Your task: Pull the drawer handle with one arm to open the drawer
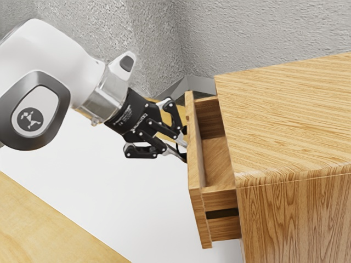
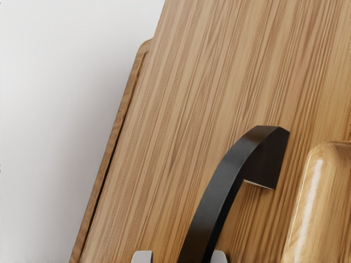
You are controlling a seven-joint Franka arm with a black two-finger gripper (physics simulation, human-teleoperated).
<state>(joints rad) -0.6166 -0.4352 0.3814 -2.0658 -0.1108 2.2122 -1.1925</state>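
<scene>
The arm (image 1: 46,82) enters from the upper left of the exterior view and slopes down toward the right, its wrist tilted. The gripper (image 1: 179,140) meets the drawer's front at mid-frame. Its fingers are drawn narrow, clamped on the drawer handle (image 2: 237,181), which passes between the two pale fingertips (image 2: 142,256) in the wrist view. The handle is a black, flat, curved band arching off the striped wooden front. The drawer (image 1: 213,164) stands partly pulled out of the wooden cabinet (image 1: 290,137), at the exterior view's centre and toward its right.
</scene>
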